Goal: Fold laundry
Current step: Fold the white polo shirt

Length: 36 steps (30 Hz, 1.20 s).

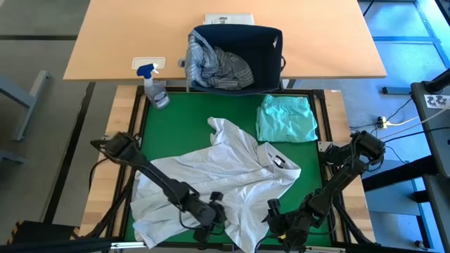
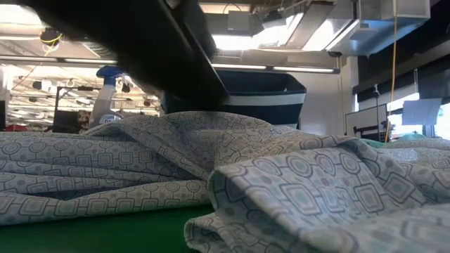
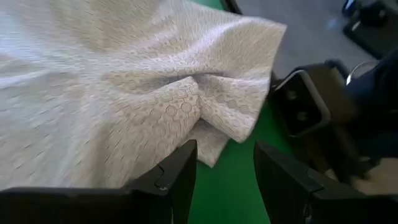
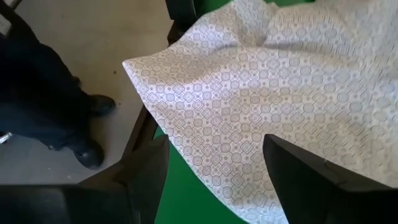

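A white shirt with a small geometric print [image 1: 218,176] lies crumpled and spread over the green mat [image 1: 190,112], its collar toward the right. A folded mint-teal garment [image 1: 286,118] rests flat at the mat's far right. A grey-blue striped shirt [image 1: 218,67] is bunched in the navy basket [image 1: 264,49]. My left gripper [image 1: 211,214] stands open at the shirt's near sleeve, a puckered corner of cloth [image 3: 217,118] just ahead of its fingers. My right gripper [image 1: 276,216] is open at the near sleeve's right edge [image 4: 205,149]; mat shows between its fingers.
A spray bottle [image 1: 155,88] stands at the mat's far left corner. The basket sits on a wooden table beyond the mat's far edge. A person's dark trouser legs and shoes [image 4: 87,152] stand on the floor just off the table's near edge. My two grippers are close together.
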Each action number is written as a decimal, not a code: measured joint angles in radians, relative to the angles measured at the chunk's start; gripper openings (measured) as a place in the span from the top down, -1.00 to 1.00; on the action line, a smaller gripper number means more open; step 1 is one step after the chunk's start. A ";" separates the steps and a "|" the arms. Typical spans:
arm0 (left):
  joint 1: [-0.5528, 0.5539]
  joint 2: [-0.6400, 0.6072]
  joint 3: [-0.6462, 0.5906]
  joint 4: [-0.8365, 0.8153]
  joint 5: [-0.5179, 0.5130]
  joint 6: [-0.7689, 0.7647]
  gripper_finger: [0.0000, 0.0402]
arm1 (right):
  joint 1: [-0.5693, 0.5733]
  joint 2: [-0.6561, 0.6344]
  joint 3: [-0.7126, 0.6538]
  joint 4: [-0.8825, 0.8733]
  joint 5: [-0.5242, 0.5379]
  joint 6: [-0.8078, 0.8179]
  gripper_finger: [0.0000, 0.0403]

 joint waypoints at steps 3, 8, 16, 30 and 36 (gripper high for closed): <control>0.000 0.069 0.050 0.002 0.032 0.023 0.24 | 0.000 0.003 0.000 -0.001 -0.001 0.020 -0.30; 0.002 0.137 0.076 0.006 0.037 0.057 0.24 | 0.000 0.003 0.000 0.000 0.018 0.030 -0.30; 0.003 0.179 0.081 0.019 -0.041 0.060 0.42 | 0.000 0.003 0.000 0.067 -0.004 -0.020 -0.30; 0.026 0.179 0.078 0.023 -0.073 -0.033 0.98 | 0.001 0.184 0.020 0.314 -0.051 -0.199 -0.27; 0.028 0.181 0.077 0.028 -0.067 -0.034 0.98 | 0.000 0.272 0.091 0.291 -0.039 -0.311 -0.01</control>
